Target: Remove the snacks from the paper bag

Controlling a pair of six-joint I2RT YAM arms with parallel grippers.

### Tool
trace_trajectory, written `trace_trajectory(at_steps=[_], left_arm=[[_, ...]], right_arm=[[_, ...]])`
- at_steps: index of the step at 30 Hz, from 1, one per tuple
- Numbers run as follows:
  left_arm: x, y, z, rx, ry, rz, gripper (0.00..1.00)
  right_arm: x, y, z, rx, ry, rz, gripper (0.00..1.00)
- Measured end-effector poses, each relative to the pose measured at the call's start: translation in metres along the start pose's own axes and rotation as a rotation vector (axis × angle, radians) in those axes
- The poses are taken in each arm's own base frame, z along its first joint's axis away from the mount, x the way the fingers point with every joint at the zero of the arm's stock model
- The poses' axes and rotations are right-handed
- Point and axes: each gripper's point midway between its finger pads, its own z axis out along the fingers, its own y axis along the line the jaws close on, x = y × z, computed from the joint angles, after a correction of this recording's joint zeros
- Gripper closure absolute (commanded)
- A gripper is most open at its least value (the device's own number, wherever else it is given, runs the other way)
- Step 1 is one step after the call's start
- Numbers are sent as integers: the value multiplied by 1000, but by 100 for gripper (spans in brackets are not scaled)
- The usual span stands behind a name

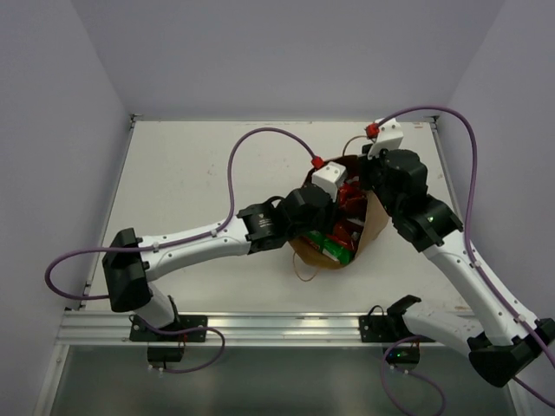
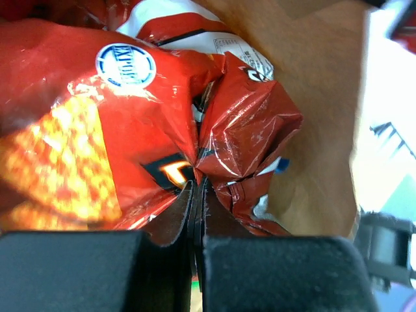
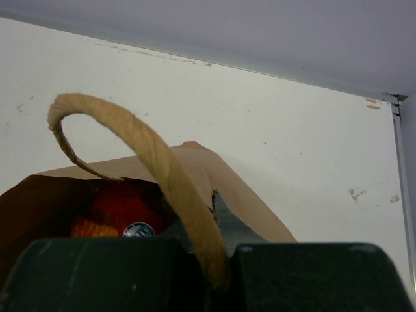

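- From above, the fingertips of the left gripper lie out of sight inside the mouth of the paper bag.
- In that view the snacks are only red and green patches, too small to name.
- The left wrist view cuts off the red chip bag at the top and left edges. A blue scrap behind it is mostly covered.
- The handle drops between the fingertips of the right gripper.
- The bag's rim hides most of a red chip bag.
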Motion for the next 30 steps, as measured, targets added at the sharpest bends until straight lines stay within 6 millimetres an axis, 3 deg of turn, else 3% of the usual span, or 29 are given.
trace_trajectory(at_steps=[2, 5, 11, 15, 18, 22, 25, 30], left_arm=[[-9, -2, -12, 5, 4, 25, 100], [-44, -11, -41, 35, -37, 49, 100], [-114, -20, -127, 89, -172, 62, 100], [-140, -18, -179, 119, -236, 53, 100], [-152, 0, -212, 69, -283, 56, 100], [-161, 56, -237, -133, -327, 54, 100], [-170, 129, -244, -376, -370, 41, 100], [-142, 245, -229, -721, -275, 59, 100]], right_arm=[[0, -4, 1, 23, -4, 1, 100], [0, -10, 1, 60, -5, 1, 100], [2, -23, 2, 120, 0, 2, 100], [3, -31, 3, 154, 6, -2, 100], [3, -34, 3, 165, 7, -2, 100], [4, -34, 3, 164, 7, -3, 100], [3, -33, 3, 161, 8, -3, 100], [4, -31, 3, 146, 10, -6, 100]])
